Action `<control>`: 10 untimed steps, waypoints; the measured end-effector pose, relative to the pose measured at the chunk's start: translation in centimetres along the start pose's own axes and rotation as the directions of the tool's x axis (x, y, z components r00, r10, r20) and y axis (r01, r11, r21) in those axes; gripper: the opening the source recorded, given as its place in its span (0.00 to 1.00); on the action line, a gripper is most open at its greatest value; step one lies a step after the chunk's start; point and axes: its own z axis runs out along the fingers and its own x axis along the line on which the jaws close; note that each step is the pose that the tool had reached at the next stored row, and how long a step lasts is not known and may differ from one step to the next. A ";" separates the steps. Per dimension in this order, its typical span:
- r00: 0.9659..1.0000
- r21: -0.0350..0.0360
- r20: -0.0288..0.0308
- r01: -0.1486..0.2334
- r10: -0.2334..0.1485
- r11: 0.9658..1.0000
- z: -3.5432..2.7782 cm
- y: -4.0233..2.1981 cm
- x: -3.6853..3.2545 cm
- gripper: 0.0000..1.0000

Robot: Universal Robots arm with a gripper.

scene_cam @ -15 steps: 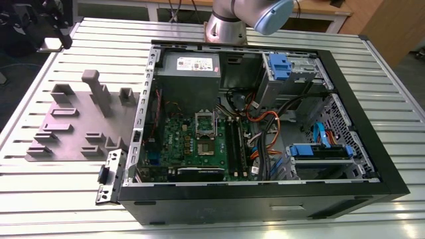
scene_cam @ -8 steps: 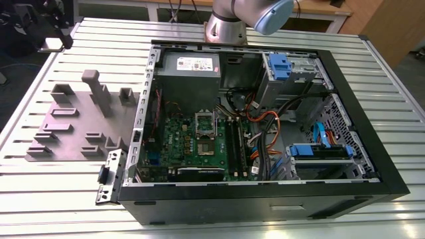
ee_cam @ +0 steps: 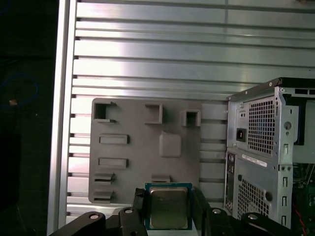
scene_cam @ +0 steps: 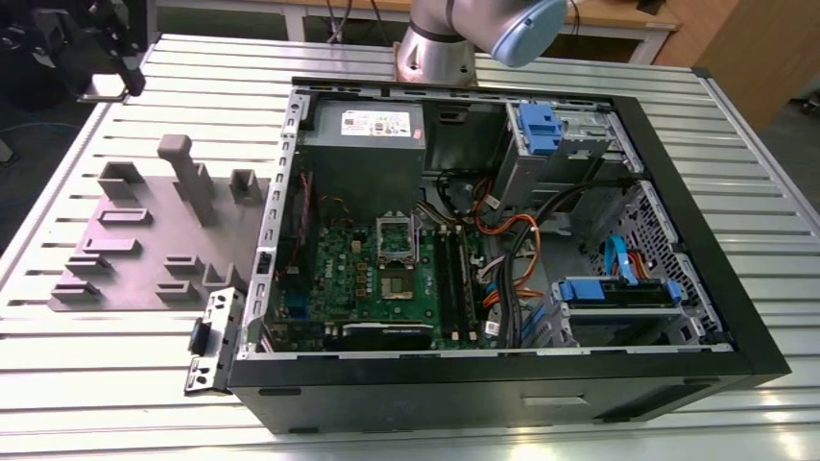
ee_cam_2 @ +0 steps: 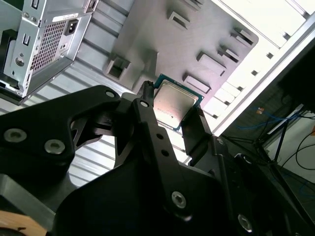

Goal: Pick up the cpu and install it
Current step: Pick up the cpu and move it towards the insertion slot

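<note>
The cpu (ee_cam: 169,207), a small square chip with a silvery top and a teal-edged rim, is clamped between the two black fingers of my gripper (ee_cam: 169,209), which is shut on its opposite edges. In the second wrist view the cpu (ee_cam_2: 175,102) sits tilted at the tip of the gripper (ee_cam_2: 172,112), lifted well above the grey fixture plate (ee_cam_2: 162,44). In the first wrist view the fixture plate (ee_cam: 133,147) lies far below the chip. The silver socket frame (scene_cam: 398,283) with a dark centre sits on the green motherboard inside the open computer case (scene_cam: 513,384).
The grey fixture plate (scene_cam: 154,230) with raised holders lies on the slatted aluminium table (scene_cam: 129,384), on the exterior view's left of the case. A power supply box (scene_cam: 365,130), cables and blue drive brackets (scene_cam: 615,288) crowd the case. The arm's base (scene_cam: 436,48) stands behind it.
</note>
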 end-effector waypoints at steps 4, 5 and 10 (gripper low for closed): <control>1.000 0.000 0.000 0.000 0.000 1.000 0.00 -0.57 -0.08 0.47; 1.000 0.000 0.000 0.000 0.000 1.000 0.00 -0.57 -0.09 0.47; 1.000 0.000 0.000 0.000 0.000 1.000 0.00 -0.58 -0.16 0.47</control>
